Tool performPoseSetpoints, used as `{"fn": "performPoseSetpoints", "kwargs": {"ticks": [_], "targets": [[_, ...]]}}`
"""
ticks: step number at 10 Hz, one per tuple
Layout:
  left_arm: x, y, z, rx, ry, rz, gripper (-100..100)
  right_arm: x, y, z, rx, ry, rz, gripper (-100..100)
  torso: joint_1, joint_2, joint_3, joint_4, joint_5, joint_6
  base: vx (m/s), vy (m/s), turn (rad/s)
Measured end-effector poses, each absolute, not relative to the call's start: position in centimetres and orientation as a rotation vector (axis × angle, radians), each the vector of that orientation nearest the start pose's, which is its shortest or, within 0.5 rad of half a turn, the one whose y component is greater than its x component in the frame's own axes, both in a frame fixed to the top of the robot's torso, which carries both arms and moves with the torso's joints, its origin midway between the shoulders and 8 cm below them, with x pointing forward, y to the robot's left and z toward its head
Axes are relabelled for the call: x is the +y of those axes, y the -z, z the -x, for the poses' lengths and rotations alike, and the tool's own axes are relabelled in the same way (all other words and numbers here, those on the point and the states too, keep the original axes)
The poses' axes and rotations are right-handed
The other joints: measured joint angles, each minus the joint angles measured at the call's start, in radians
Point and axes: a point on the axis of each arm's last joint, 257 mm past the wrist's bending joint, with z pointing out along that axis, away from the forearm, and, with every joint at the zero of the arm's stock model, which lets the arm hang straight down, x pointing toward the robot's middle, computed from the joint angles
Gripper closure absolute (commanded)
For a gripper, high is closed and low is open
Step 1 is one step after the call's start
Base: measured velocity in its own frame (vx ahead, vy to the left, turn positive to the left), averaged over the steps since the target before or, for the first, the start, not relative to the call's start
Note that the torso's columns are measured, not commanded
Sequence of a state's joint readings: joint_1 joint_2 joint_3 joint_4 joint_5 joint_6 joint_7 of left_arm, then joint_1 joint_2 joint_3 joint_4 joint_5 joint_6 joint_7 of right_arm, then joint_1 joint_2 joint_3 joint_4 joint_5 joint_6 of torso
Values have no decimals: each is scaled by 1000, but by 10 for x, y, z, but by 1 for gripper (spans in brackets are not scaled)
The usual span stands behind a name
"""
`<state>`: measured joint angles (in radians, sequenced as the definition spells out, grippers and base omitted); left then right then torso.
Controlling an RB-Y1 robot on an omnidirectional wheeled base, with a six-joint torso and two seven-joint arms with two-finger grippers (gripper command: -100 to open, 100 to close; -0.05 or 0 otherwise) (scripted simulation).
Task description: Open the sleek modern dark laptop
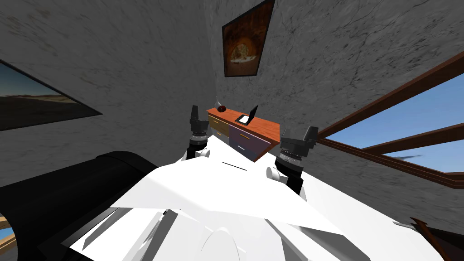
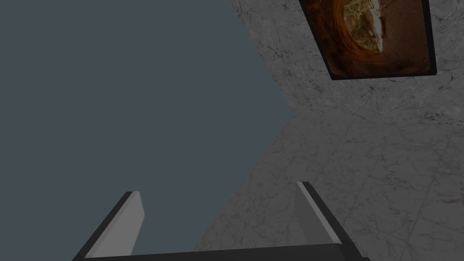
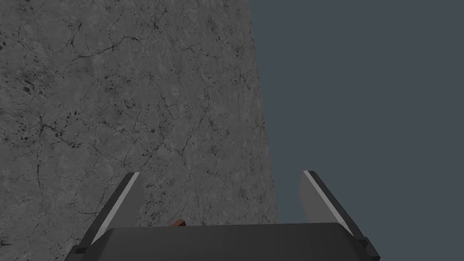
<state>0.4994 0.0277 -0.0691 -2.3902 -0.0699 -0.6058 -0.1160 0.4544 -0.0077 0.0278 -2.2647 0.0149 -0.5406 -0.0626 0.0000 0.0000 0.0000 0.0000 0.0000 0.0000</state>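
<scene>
— So where's the laptop [image 1: 252, 113] at?
— On the brown worktop [image 1: 267, 129] by the wall, well ahead of me, dark lid standing partly up. A dark red round thing [image 1: 221, 108] sits at the far end.
— And the pincers?
— Left pincer [image 2: 218, 187] and right pincer [image 3: 221, 172] are both spread wide, gripping nothing, held up well short of the worktop.
</scene>
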Motion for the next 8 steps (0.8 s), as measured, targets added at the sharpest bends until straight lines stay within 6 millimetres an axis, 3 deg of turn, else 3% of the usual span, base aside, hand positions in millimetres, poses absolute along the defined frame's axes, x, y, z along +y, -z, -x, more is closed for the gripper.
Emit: {"fn": "performPoseSetpoints", "kwargs": {"ticks": [2, 8], "targets": [[237, -88, -302, 539, 1264, 393, 0, -261, -40, -344, 566, -1411, -615, 0, 0, 104, -209, 105, 0, 0, 0, 0, 0], [237, -88, -302, 538, 1264, 393, 0, -261, -40, -344, 566, -1411, -615, 0, 0, 544, -1087, 544, 0, 0, 0, 0, 0]]}}
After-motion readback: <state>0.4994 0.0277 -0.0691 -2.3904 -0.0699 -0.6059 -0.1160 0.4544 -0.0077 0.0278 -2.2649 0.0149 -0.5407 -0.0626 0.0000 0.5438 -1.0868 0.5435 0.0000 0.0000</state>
